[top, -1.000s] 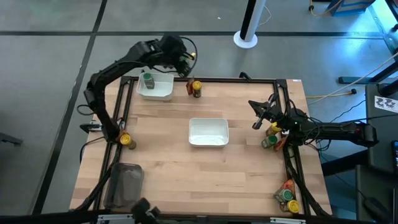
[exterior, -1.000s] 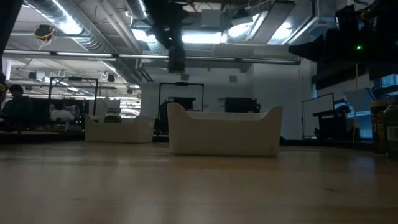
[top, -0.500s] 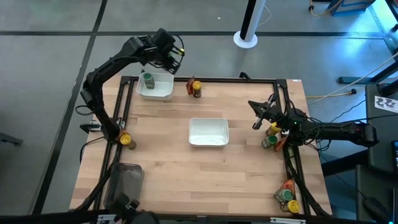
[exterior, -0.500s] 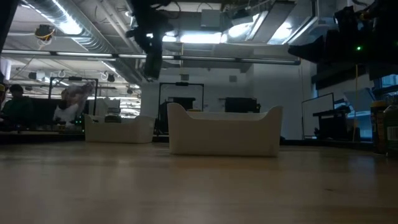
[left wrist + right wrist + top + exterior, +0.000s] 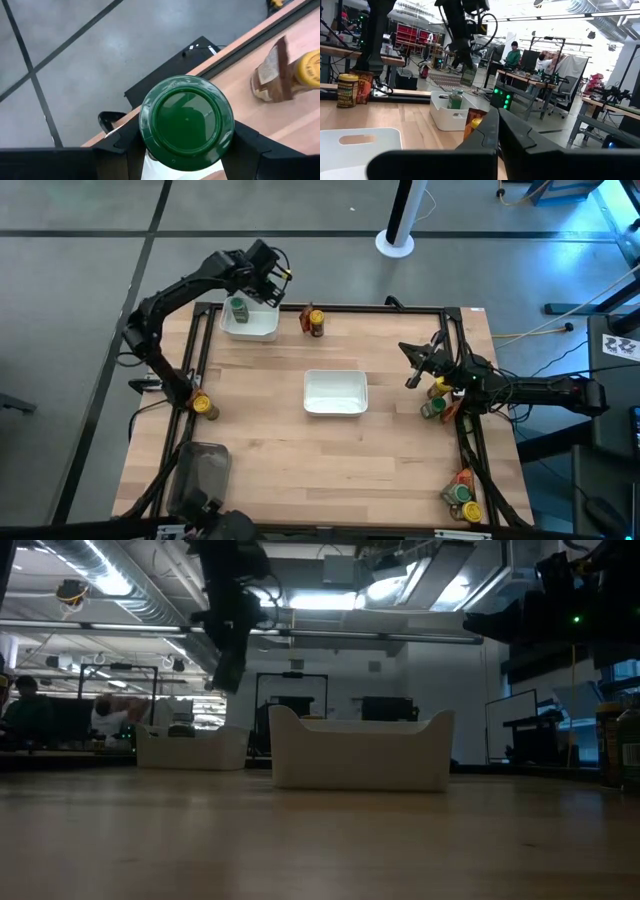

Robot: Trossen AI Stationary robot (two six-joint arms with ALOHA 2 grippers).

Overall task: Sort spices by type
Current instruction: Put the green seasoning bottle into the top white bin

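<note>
Two arms up: our left gripper (image 5: 262,280) clamps green-lid jar (image 5: 186,123) above far-left white tray (image 5: 262,328), where another green-lid jar (image 5: 238,309) sits. Right gripper (image 5: 416,366), fingers pressed together and empty, waits near right edge beside jar-and-packet cluster (image 5: 438,399). Centre tray (image 5: 334,392) holds nothing we see.

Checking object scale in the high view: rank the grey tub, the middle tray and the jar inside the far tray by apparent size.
1. Grey tub, clearly largest.
2. Middle tray.
3. Jar, green-lidded, clearly smallest.
</note>
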